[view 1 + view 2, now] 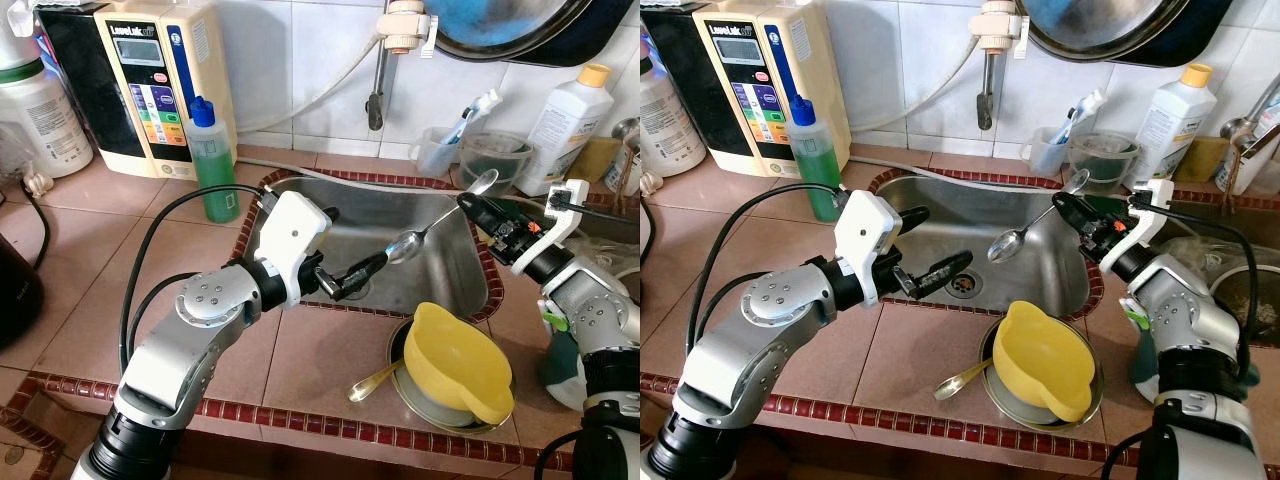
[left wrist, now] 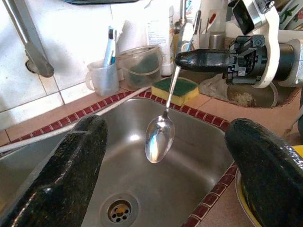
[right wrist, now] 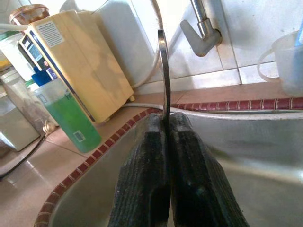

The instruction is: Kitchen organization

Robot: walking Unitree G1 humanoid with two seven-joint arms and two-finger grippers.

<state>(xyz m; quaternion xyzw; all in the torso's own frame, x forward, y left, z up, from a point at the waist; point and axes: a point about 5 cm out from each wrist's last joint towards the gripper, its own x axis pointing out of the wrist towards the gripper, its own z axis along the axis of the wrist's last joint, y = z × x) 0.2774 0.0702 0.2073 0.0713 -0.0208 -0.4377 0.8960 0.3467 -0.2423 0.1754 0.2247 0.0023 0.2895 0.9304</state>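
Nearest, left gripper (image 1: 352, 277) above the sink (image 1: 300, 200) near edge, jaws wide, holding nothing. Over the sink middle, spoon (image 1: 404, 245) hanging tilted, bowl downward. At the sink right side, right gripper (image 1: 470, 205), fingers clamped on its handle.

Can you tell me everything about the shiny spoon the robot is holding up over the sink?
The shiny silver metal spoon has an oval bowl and a long, thin handle. It looks clean and mirror-bright. It hangs in the air above the steel sink, slanting, with its bowl lower and toward the drain. The right gripper is shut on the handle, pinching it between its black fingers. The left gripper is open just beside the bowl and is not touching it. Nothing else touches the spoon.
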